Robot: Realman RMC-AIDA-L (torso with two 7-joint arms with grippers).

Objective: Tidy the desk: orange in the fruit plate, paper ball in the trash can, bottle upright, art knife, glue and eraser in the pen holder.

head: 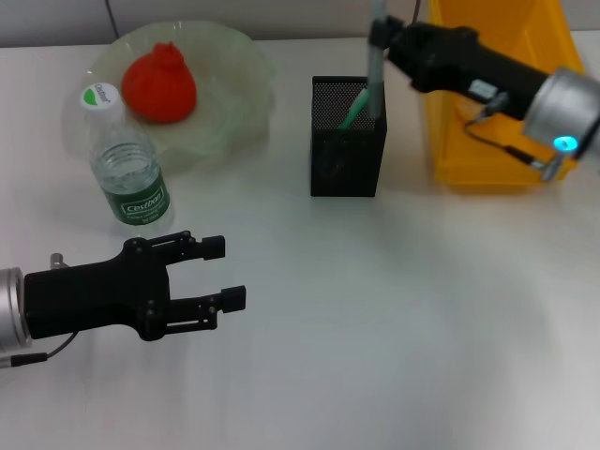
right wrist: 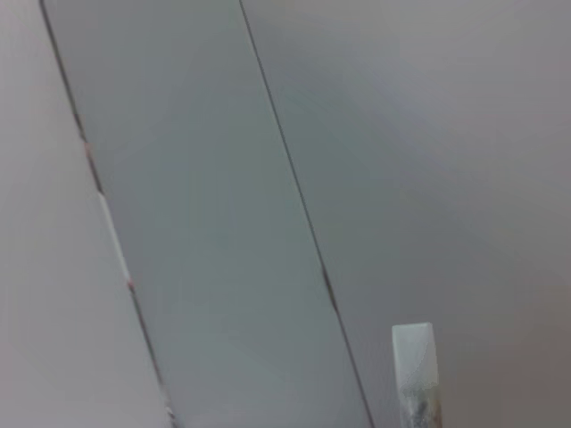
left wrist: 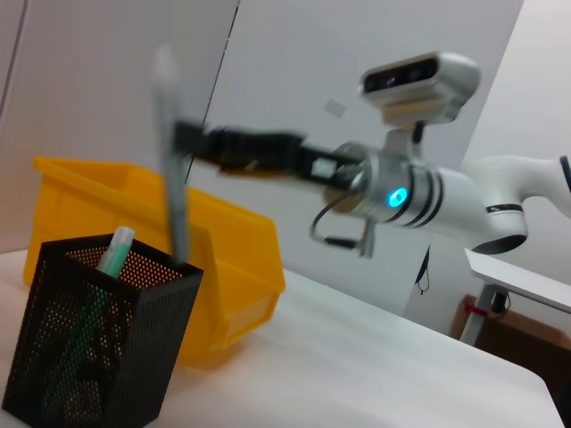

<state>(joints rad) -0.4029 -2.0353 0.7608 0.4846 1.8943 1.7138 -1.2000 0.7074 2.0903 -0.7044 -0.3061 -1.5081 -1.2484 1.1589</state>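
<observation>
My right gripper (head: 380,39) is shut on a long grey art knife (head: 376,80), held upright with its lower end at the mouth of the black mesh pen holder (head: 347,150). The left wrist view shows the same grip: right gripper (left wrist: 183,140), art knife (left wrist: 176,209), pen holder (left wrist: 98,357). A green and white stick, perhaps the glue (head: 354,112), leans inside the holder. The orange (head: 159,84) lies on the pale green fruit plate (head: 230,112). The bottle (head: 127,164) stands upright in front of the plate. My left gripper (head: 225,272) hovers open near the front left. Paper ball and eraser are out of view.
A yellow bin (head: 487,150) stands right of the pen holder, under my right arm; it also shows behind the holder in the left wrist view, yellow bin (left wrist: 241,294). The right wrist view shows only the knife's pale top end (right wrist: 415,374) against a grey wall.
</observation>
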